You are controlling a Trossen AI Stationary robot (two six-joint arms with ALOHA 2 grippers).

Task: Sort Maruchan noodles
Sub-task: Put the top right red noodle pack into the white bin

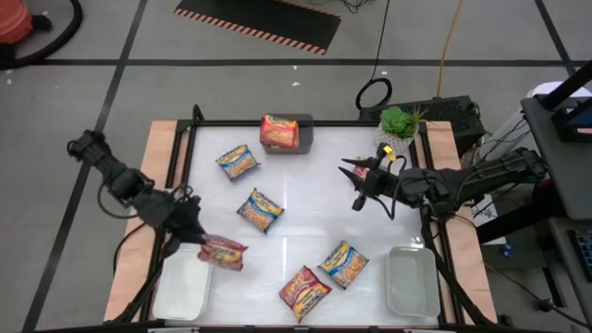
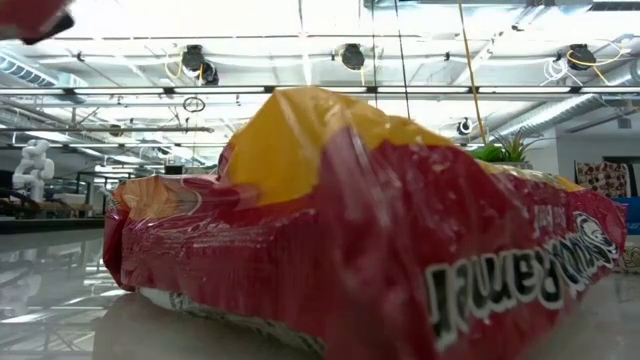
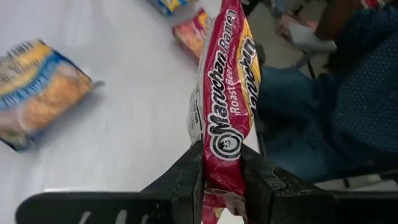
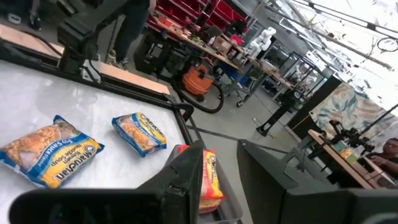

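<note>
My left gripper (image 1: pixel 202 239) is shut on a red Maruchan packet (image 1: pixel 224 252) at the table's near left, just beside the left white tray (image 1: pixel 180 289). My right gripper (image 1: pixel 354 185) hangs open over the table's right half and touches nothing. Three blue-and-yellow packets lie flat on the table (image 1: pixel 238 162) (image 1: pixel 260 209) (image 1: pixel 343 265). A red-orange packet (image 1: pixel 304 291) lies near the front edge and fills the low view (image 2: pixel 380 230). Another red packet (image 1: pixel 277 131) rests on the grey bin (image 1: pixel 305 139). My left gripper pinches the red packet between its two fingers (image 3: pixel 186 180) at one short end (image 3: pixel 222 163). The packet stands on edge in the hold and sticks out forward beyond the fingertips, its label side (image 3: pixel 231 81) showing. It appears lifted off the table.
A second white tray (image 1: pixel 410 282) sits at the table's near right. A potted plant (image 1: pixel 400 122) stands at the far right corner. A seated person in blue (image 3: pixel 348 93) is at the table's near side. Bare table (image 1: pixel 305 227) lies between the packets.
</note>
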